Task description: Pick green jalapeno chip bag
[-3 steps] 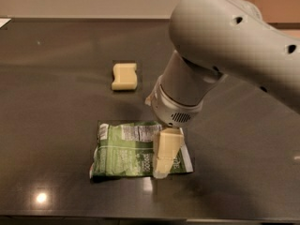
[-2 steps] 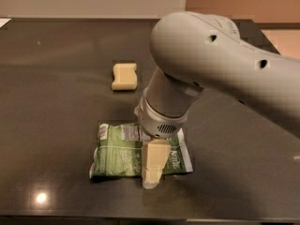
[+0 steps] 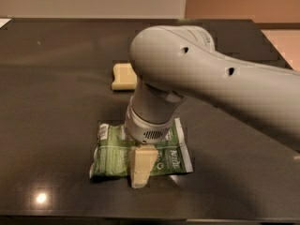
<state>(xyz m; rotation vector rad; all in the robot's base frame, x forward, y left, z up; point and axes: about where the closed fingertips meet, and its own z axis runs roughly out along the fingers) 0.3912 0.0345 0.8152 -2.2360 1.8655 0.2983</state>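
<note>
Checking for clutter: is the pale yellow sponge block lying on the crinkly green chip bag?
No: the sponge block lies apart, behind the bag; the gripper is over the bag.

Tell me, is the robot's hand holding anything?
Cannot tell: the hand sits over the middle of the crinkly flat green chip bag, lying on the dark table.
</note>
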